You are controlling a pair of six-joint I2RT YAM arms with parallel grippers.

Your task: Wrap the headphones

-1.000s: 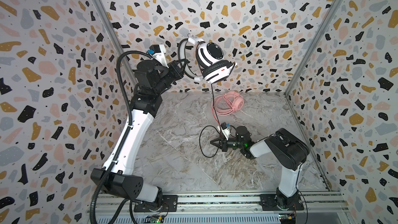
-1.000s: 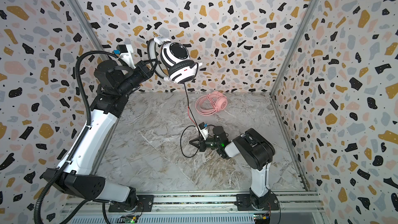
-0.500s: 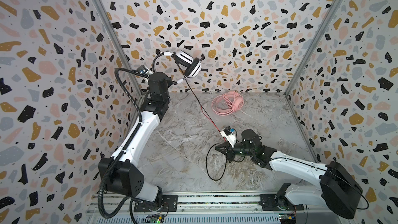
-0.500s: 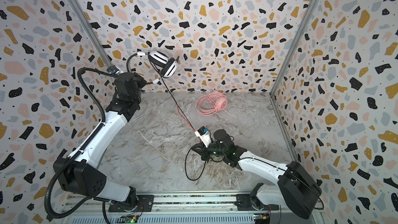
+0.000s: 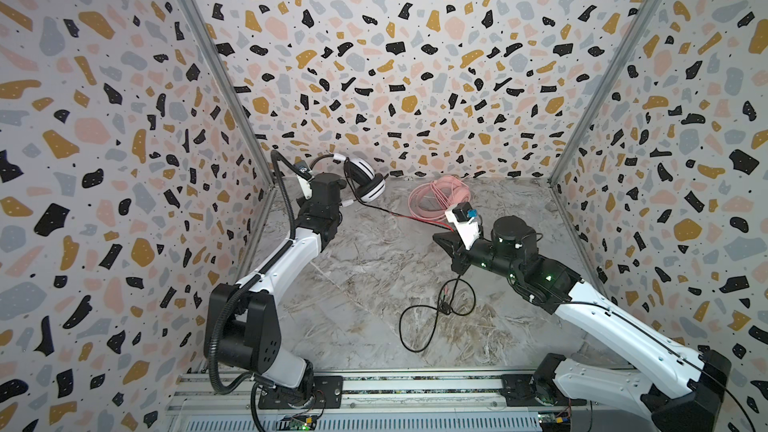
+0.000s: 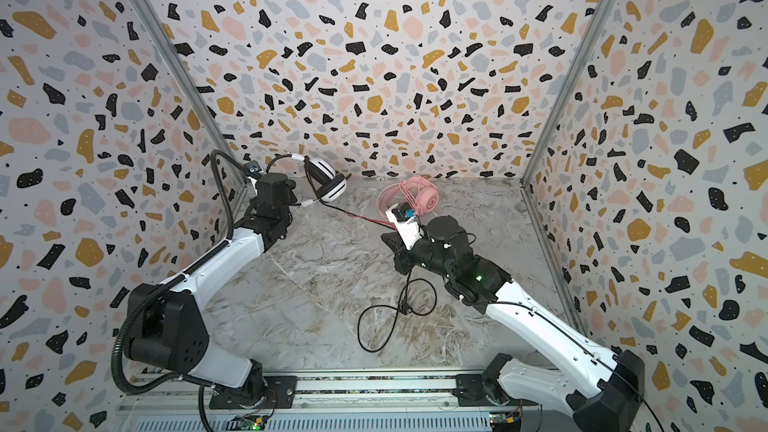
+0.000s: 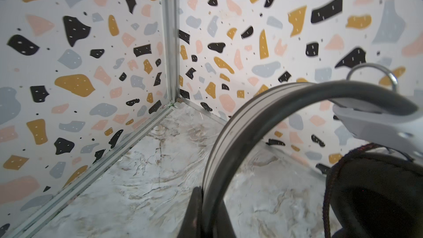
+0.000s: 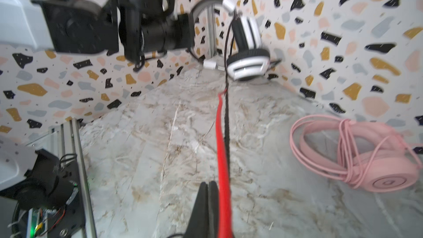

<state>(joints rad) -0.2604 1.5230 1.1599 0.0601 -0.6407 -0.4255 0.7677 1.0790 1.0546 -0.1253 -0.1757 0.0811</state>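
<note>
The white headphones with black stripes (image 5: 366, 185) (image 6: 329, 185) hang well above the floor in the back left corner. My left gripper (image 7: 206, 202) is shut on their headband (image 7: 251, 111). Their black-and-red cable (image 5: 411, 218) (image 8: 223, 147) runs taut to my right gripper (image 5: 436, 238) (image 6: 385, 237) (image 8: 208, 186), which is shut, the cable lying along one finger. Below that gripper the slack cable (image 5: 419, 317) loops on the floor. The pink headphones (image 5: 440, 198) (image 8: 366, 163) lie at the back with their pink cable wound round them.
Terrazzo-patterned walls close in the left, back and right sides, with a metal post (image 5: 216, 76) at the corner next to the held headset. An aluminium rail (image 5: 415, 388) with both arm bases runs along the front edge.
The left arm has lowered the white headphones from high up down into the back left corner. The right gripper has risen with the cable, which now runs flatter.
</note>
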